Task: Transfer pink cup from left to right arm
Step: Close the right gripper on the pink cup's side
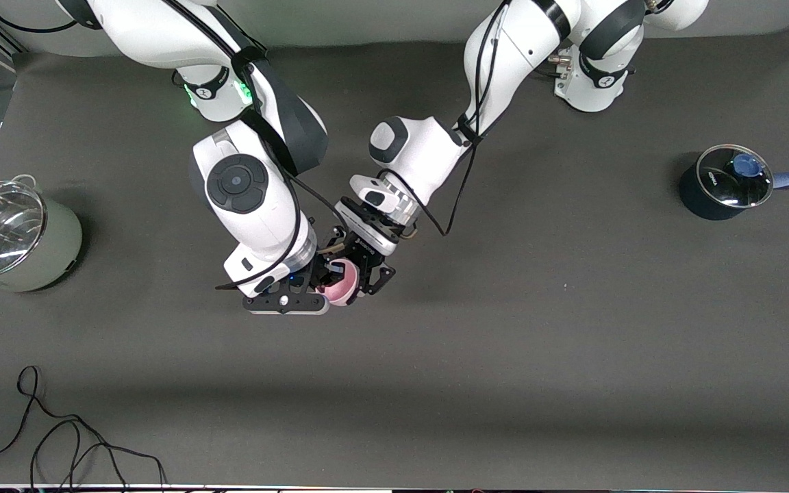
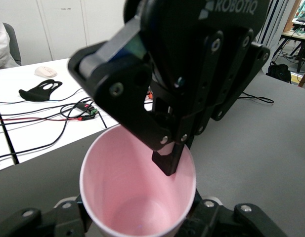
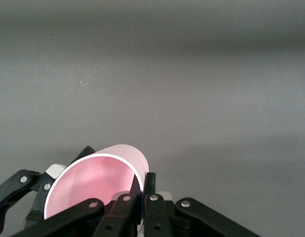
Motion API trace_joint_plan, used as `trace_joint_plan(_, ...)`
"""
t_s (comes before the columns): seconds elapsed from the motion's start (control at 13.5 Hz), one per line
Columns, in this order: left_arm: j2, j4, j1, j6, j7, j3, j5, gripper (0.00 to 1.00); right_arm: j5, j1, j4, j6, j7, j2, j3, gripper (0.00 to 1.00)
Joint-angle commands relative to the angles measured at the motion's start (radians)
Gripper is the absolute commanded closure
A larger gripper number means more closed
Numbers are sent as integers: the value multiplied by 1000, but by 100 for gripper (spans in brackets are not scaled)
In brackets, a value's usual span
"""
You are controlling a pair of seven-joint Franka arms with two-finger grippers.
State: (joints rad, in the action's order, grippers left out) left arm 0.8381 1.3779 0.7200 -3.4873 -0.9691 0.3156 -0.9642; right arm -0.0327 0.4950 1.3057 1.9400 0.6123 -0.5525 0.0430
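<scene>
So both tools meet mid-air over the tabletop [image 1: 504, 356]. Left tool [image 1: 367, 277] pinches the pink cup [image 1: 342, 284]; right tool [image 1: 312, 291] has one finger inside the rim, clamped on the wall.

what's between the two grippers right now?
The pink cup. In the front view it sits between the left gripper and the right gripper, over bare mat; the left wrist view shows a right finger inside its rim.

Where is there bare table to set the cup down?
Bare dark mat spans from the loose black cable to below the lidded dark blue saucepan. The centre is crowded: left tool and right tool meet at the small pale-pink cup.
</scene>
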Motion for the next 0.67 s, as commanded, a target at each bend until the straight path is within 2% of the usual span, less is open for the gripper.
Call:
trace_joint_plan(0.0,1,-10,13,-16,15,-19,-4,0,-9,5,-10,-26,41,9,-11,100)
trace_joint_plan(0.45,-8,-5,12,-13,7,-35,1,0,-9,5,-11,-26,40,11,-11,100)
trace_joint_plan(0.59,-13,7,4,5,4,-65,11,0,-7,4,-11,-26,38,11,-11,100)
